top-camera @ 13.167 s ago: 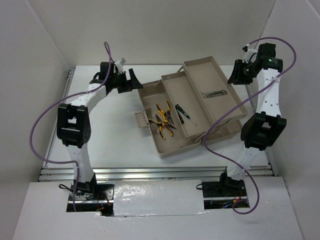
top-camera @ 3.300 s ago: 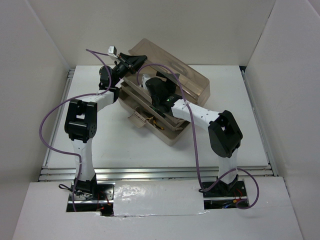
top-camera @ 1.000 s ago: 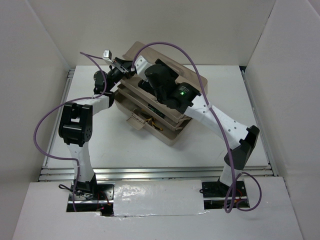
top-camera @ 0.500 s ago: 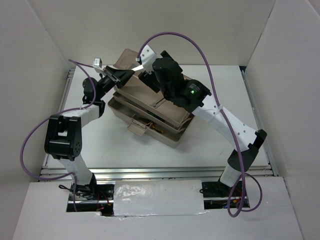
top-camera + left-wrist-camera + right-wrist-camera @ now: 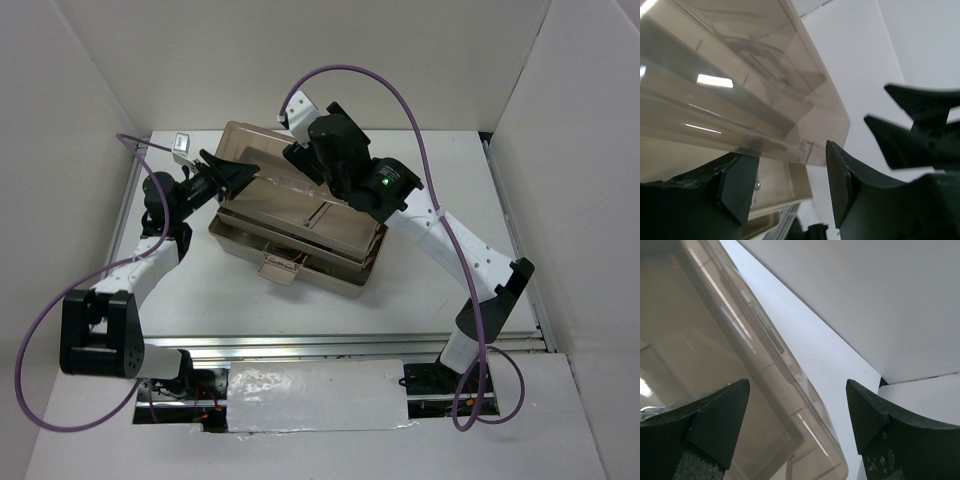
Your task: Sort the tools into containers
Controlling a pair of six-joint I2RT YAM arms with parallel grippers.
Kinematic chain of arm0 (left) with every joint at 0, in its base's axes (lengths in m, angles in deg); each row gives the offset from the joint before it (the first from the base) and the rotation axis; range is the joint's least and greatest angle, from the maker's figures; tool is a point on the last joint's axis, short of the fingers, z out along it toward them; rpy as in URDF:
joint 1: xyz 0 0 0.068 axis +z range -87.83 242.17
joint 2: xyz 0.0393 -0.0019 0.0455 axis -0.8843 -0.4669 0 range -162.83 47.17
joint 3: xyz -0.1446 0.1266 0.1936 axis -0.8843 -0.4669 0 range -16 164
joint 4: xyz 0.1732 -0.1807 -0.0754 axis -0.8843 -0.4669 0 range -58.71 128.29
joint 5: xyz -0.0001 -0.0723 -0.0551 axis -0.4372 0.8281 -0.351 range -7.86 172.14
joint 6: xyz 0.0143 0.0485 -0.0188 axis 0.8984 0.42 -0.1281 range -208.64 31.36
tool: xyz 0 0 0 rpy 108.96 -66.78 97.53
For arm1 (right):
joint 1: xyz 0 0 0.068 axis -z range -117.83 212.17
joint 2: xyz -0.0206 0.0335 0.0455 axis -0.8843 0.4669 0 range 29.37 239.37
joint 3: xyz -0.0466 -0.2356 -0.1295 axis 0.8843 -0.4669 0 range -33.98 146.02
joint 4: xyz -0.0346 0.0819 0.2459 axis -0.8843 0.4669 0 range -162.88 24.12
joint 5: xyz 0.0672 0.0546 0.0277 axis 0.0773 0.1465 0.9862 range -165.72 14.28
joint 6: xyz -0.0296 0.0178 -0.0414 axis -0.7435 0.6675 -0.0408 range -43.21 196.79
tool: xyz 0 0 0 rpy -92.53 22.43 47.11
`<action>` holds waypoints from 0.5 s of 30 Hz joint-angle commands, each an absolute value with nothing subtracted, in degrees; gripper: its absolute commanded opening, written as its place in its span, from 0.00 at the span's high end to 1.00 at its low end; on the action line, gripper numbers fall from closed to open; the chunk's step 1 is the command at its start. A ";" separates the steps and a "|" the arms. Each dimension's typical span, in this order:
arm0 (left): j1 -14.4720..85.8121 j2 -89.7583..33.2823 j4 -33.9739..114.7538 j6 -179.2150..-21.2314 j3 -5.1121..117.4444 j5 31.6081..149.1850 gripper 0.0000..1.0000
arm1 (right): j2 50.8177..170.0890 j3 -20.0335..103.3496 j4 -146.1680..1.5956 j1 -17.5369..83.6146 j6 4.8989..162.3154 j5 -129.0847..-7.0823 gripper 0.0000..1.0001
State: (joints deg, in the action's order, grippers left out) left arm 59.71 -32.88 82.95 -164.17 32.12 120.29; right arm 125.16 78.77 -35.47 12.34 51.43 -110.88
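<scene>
The beige toolbox (image 5: 335, 262) sits mid-table with its translucent brown lid (image 5: 270, 195) still raised over it. One tool shows in the upper tray. My left gripper (image 5: 243, 172) is at the lid's left corner; in the left wrist view the gripper (image 5: 790, 185) is open, and the lid's edge (image 5: 790, 130) runs just above its fingertips. My right gripper (image 5: 298, 156) hovers at the lid's back edge. In the right wrist view this gripper (image 5: 795, 425) stands wide open, nothing gripped, with the lid (image 5: 715, 340) beneath and to the left.
A beige latch flap (image 5: 280, 270) hangs from the box's front wall. White walls close in the table on three sides. Purple cables loop above both arms. Bare white table (image 5: 450, 200) lies right of the box.
The right gripper has opened and let go of the lid. The lid is still raised over the box, the box has swung left, and the left arm has pulled back leftward.
</scene>
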 commanded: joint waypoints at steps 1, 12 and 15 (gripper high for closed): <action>59.80 -25.27 83.03 -156.08 30.16 125.45 0.33 | 121.75 78.00 -35.35 13.12 51.92 -111.50 0.14; 68.22 -3.30 35.57 -107.36 27.04 147.69 0.44 | 120.78 77.21 -34.65 15.58 52.62 -110.27 0.15; 70.95 -0.83 2.93 -68.86 35.75 146.74 0.43 | 120.34 75.54 -35.09 16.72 52.54 -108.96 0.15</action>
